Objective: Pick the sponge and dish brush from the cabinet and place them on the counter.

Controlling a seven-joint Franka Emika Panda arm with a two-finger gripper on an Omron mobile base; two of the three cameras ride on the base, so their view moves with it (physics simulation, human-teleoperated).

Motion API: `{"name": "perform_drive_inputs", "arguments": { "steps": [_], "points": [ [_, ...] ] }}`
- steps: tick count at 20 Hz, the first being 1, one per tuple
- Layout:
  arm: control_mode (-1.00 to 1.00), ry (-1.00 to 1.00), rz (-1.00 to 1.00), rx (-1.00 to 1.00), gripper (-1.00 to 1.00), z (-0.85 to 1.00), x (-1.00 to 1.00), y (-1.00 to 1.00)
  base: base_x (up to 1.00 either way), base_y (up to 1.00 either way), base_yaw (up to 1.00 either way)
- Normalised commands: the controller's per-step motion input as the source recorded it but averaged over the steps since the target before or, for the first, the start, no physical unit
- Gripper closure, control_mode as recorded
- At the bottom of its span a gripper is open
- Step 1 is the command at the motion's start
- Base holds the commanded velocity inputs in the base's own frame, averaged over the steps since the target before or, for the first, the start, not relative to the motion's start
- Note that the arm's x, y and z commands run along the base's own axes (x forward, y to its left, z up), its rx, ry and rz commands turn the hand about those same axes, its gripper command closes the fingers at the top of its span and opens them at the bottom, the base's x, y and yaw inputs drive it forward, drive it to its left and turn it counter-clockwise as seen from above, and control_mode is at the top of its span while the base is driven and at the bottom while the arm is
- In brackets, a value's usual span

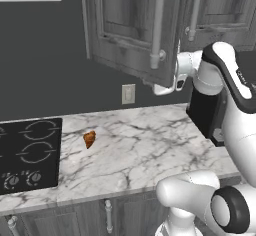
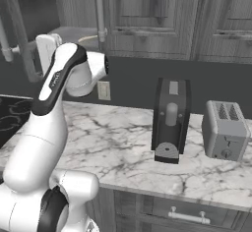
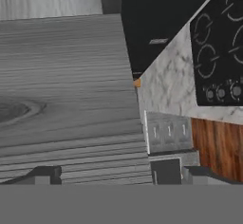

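The cabinet [image 1: 125, 25] hangs over the counter [image 1: 145, 145] with one door swung out toward me, its silver bar handle [image 1: 159, 20] facing the room. My gripper [image 1: 165, 87] sits just behind that door, at its inner face. In the hand view the gripper [image 3: 107, 173] is open, fingertips [image 3: 45, 173] wide apart and empty, with the grey wood grain close in front. On the cabinet's grey shelf [image 2: 69, 32] lies a slim pale cream stick, the dish brush [image 2: 88, 38]. The sponge is hidden.
A small orange-brown lump [image 1: 89, 139] lies on the marble beside the black cooktop [image 1: 27, 155]. A black coffee machine [image 2: 170, 120] and a grey toaster [image 2: 225, 130] stand at the right. A wall outlet [image 1: 128, 94] sits on the dark backsplash.
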Motion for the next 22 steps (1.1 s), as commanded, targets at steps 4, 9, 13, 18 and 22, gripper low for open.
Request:
{"name": "perform_drive_inputs", "arguments": {
  "steps": [4,9,13,18,22],
  "points": [
    [-1.0,-0.03,0.01,-0.02,-1.0,-0.2,-0.01,0.91,0.0,0.0,0.0],
    [-1.0,-0.04,0.0,-0.07,-1.0,-0.2,0.0,0.95,0.0,0.0,0.0],
    [-1.0,-0.07,-0.04,-0.08,-1.0,-0.04,-0.05,0.66,0.0,0.0,0.0],
    [-1.0,-0.08,-0.03,-0.12,-1.0,0.0,-0.03,0.37,0.0,0.0,0.0],
    [-1.0,-0.01,0.0,-0.05,-1.0,0.0,-0.03,0.14,0.0,0.0,0.0]
  ]
}}
